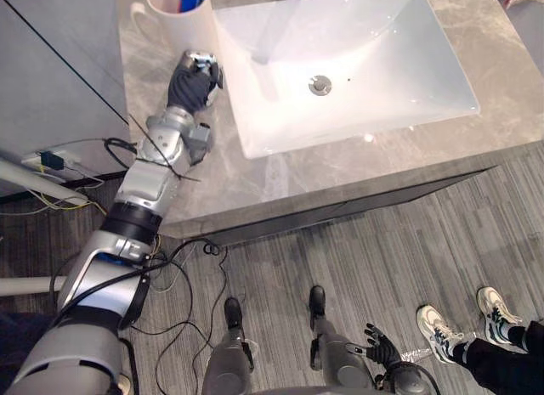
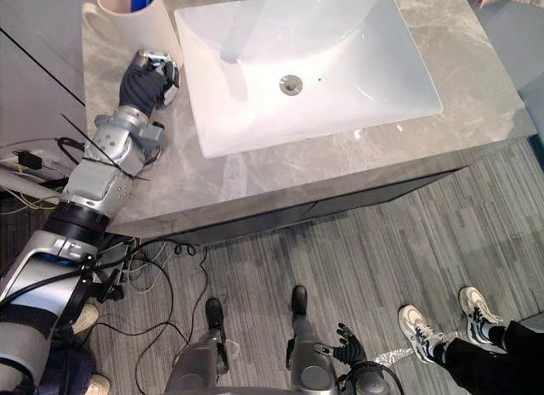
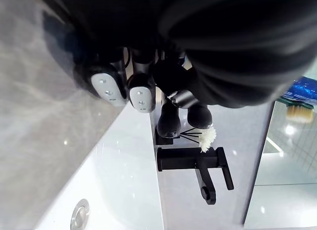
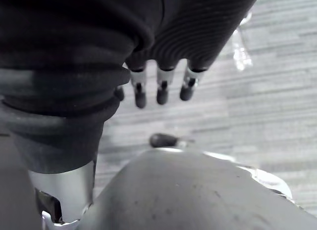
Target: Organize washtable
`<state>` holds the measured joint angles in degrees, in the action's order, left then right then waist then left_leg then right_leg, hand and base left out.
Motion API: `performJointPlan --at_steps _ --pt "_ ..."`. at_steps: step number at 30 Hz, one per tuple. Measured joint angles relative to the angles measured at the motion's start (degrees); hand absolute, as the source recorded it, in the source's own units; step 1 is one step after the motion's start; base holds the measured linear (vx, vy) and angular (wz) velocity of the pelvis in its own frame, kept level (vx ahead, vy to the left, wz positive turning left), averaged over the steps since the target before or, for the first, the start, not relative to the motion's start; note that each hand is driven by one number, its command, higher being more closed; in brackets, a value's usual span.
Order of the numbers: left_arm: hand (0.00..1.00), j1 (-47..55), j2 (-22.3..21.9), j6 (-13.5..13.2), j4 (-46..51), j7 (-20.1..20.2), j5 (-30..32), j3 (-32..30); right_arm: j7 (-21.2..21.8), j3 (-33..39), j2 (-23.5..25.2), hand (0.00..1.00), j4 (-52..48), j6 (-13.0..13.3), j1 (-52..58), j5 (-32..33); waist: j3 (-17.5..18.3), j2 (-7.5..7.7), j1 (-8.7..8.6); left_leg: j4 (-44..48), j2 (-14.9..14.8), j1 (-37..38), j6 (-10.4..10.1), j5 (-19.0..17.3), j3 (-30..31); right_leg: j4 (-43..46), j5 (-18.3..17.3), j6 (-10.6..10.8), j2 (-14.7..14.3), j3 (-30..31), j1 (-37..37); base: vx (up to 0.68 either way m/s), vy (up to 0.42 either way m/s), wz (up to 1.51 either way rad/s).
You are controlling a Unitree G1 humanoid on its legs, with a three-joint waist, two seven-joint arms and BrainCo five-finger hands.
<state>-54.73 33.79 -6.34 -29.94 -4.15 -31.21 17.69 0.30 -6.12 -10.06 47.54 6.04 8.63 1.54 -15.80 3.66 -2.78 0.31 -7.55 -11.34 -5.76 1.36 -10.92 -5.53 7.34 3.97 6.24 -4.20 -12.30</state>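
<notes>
My left hand (image 1: 194, 81) sits squeezed between the mug (image 1: 174, 21) ahead and the sink (image 1: 357, 115) rim beside; bare counter (image 1: 280, 178) lies open nearer me.

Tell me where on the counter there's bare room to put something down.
The counter is bare along the strip between the near rim of the sink and the front edge, and again right of the sink out to the counter's end. Left of the sink is crowded: the cup stands there with the left hand in front of it.
</notes>
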Motion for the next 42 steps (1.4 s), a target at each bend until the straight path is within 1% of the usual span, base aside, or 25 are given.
performJointPlan --at_steps 3,5,7,9,13,16,21,24,28,29,30,31,33,34,36,37,38,39,40,41,42 --pt "1.0 -3.18 0.05 -0.24 -3.05 -0.59 0.73 -0.64 -0.01 -0.63 -0.06 0.0 -1.05 0.06 -0.32 0.02 -1.13 0.49 -0.57 0.28 -0.03 -0.46 0.0 0.0 -0.22 0.37 0.1 0.04 0.01 0.46 -0.71 -0.07 -0.011 -0.05" --pt "1.0 -4.73 0.08 -0.34 -4.56 -0.94 1.32 -1.08 0.01 -0.64 -0.07 0.0 -1.36 0.08 -0.32 0.03 -1.31 0.6 -0.66 0.29 -0.02 -0.98 0.01 0.02 -0.41 0.45 0.29 0.16 0.01 0.81 -1.41 -0.06 -0.012 -0.08" --pt "1.0 -6.72 0.15 -0.35 -6.94 -1.06 2.82 -2.22 0.03 -0.67 -0.02 0.0 -1.77 0.13 -0.34 0.07 -1.76 0.8 -0.94 0.35 -0.02 -1.07 0.03 0.04 -0.66 0.45 0.44 0.14 -0.02 1.09 -1.66 -0.03 -0.01 -0.08" --pt "1.0 -9.28 0.94 -0.35 -9.71 -1.25 3.48 -2.98 0.08 -0.68 0.05 0.0 -1.95 0.28 -0.75 0.1 -2.48 0.97 -1.32 0.44 -0.03 -1.3 0.05 0.05 -0.89 0.49 0.58 0.17 -0.02 1.28 -2.02 -0.02 -0.01 -0.05" --pt "1.0 -13.13 1.17 -0.37 -12.43 -1.54 4.68 -4.55 0.52 -0.68 0.2 0.0 -2.43 0.55 -1.29 0.14 -4.27 1.52 -1.59 0.61 -0.04 -1.4 0.05 0.06 -1.0 0.48 0.64 0.19 -0.03 1.39 -2.1 0.0 -0.002 -0.01" --pt "1.0 -15.21 1.2 -0.53 -13.52 -2.38 4.81 -4.94 1.09 -0.68 0.23 0.0 -2.36 1.03 -1.5 0.15 -4.54 1.67 -1.69 0.65 -0.04 -2.12 0.06 0.06 -0.91 0.51 0.65 0.19 -0.04 1.35 -2.71 0.0 0.0 0.0" --pt "1.0 -15.38 1.06 -0.55 -13.96 -2.38 4.8 -5.66 1.08 -0.71 0.25 0.0 -2.38 1.29 -1.5 0.15 -4.55 1.69 -1.84 0.68 -0.04 -2.12 0.06 0.06 -0.89 0.58 0.64 0.19 -0.04 1.35 -2.7 -0.01 -0.003 0.0" --pt "1.0 -15.12 0.99 -0.53 -14.42 -2.43 4.84 -6.78 1.08 -0.9 0.27 0.0 -2.4 1.34 -1.65 0.15 -4.55 1.69 -2.55 0.73 -0.05 -1.85 0.06 0.06 -0.69 0.6 0.64 0.18 -0.04 1.22 -2.3 -0.02 -0.012 0.02" --pt "1.0 -14.15 0.73 -0.41 -13.72 -2.59 4.85 -7.21 1.08 -1.01 0.27 0.0 -2.39 1.32 -1.66 0.14 -4.55 1.69 -2.63 0.71 -0.05 -1.38 0.06 0.06 -0.64 0.51 0.64 0.18 -0.04 1.17 -1.78 0.0 0.0 0.0" --pt "1.0 -10.72 0.7 -0.1 -8.77 -3.65 4.85 -7.26 1.04 -1.01 0.33 0.0 -2.28 1.27 -1.67 0.13 -4.55 1.68 -2.6 0.69 -0.05 -0.96 0.06 0.06 -0.52 0.33 0.62 0.19 -0.04 1.06 -1.22 -0.01 -0.014 0.04" --pt "1.0 -7.03 0.63 -0.13 -3.75 -3.68 4.83 -7.28 1.0 -0.99 0.34 0.0 -2.12 1.19 -1.67 0.11 -4.51 1.61 -2.44 0.67 -0.05 -0.75 0.06 0.06 -0.28 0.26 0.58 0.2 -0.04 0.91 -0.86 -0.01 -0.014 0.05" --pt "1.0 -5.43 0.63 -0.16 -1.61 -3.7 4.83 -7.39 0.99 -0.94 0.34 0.0 -2.07 1.15 -1.67 0.09 -4.48 1.55 -2.28 0.66 -0.05 -0.74 0.06 0.06 -0.22 0.27 0.58 0.2 -0.04 0.83 -0.83 -0.01 -0.012 0.05" --pt "1.0 1.94 0.54 -0.22 7.72 -3.6 4.83 -8.37 1.03 0.24 0.65 0.0 -1.3 0.84 -1.68 0.05 -4.32 1.23 -1.21 0.65 -0.04 -0.41 0.06 0.06 -0.07 0.27 0.5 0.09 -0.04 0.47 -0.45 0.0 -0.004 0.02" --pt "1.0 4.17 0.47 -0.15 10.09 -3.58 4.83 -8.88 1.04 0.73 0.77 0.0 -1.08 0.75 -1.68 0.01 -4.25 1.1 -1.07 0.64 -0.04 -0.14 0.06 0.06 0.09 0.24 0.45 0.01 -0.05 0.23 -0.1 0.01 -0.011 0.11" --pt "1.0 12.33 -0.11 -0.17 16.16 -3.41 4.84 -10.08 1.11 2.02 0.75 0.0 -0.34 0.09 -1.65 -0.71 -3.39 -0.17 -0.78 0.61 -0.04 0.51 0.06 0.06 1.37 0.24 0.15 -0.39 -0.07 -1.26 1.36 0.01 -0.011 0.27" --pt "1.0 16.57 -0.93 -0.04 18.77 -3.33 4.85 -10.81 1.11 2.96 0.62 0.0 0.57 0.04 -1.61 -1.63 -2.69 -1.11 -0.01 0.59 -0.02 0.92 0.06 0.06 2.03 0.23 -0.05 -0.68 -0.07 -2.25 2.22 0.01 -0.007 0.27" --pt "1.0 18.84 -1.49 0.01 19.89 -3.2 4.83 -11.38 1.12 3.34 0.54 0.0 0.78 -0.06 -1.55 -1.88 -2.24 -1.55 0.51 0.5 -0.02 1.24 0.06 0.06 2.25 0.23 -0.2 -0.79 -0.07 -2.52 2.66 0.01 -0.009 0.31" --pt "1.0 24.27 -2.1 0.29 22.61 -2.66 4.82 -12.74 1.13 3.57 0.47 0.0 1.49 -0.27 -1.4 -2.11 -1.12 -2.43 0.92 0.4 0.02 1.8 0.06 0.06 3.11 0.25 -0.59 -0.86 -0.06 -3.5 3.65 0.02 -0.012 0.3" --pt "1.0 29.84 -2.28 0.55 25.05 -1.88 4.79 -14.17 1.14 3.61 0.23 0.0 2.34 -0.33 -1.23 -2.16 0.14 -2.92 1.48 0.19 0.02 2.63 0.05 0.05 3.66 0.27 -1.16 -0.65 -0.06 -4.08 4.8 0.03 -0.014 0.33" --pt "1.0 33.57 -2.68 0.8 26.64 -1.11 4.81 -15.29 1.18 3.91 0.22 0.0 2.95 -0.39 -0.9 -2.19 0.93 -3.32 2.25 -0.03 0.02 3.61 0.03 0.04 4.06 0.3 -1.54 -0.59 -0.07 -4.65 5.93 0.02 -0.012 0.27" --pt "1.0 35.73 -3.35 0.86 27.65 -0.76 4.83 -16.13 1.15 4.2 0.22 0.0 2.93 -0.38 -0.38 -2.19 1.55 -3.7 2.65 -0.12 0.02 4.01 0.03 0.04 4.56 0.33 -1.82 -0.65 -0.07 -5.19 6.67 0.03 -0.016 0.42"
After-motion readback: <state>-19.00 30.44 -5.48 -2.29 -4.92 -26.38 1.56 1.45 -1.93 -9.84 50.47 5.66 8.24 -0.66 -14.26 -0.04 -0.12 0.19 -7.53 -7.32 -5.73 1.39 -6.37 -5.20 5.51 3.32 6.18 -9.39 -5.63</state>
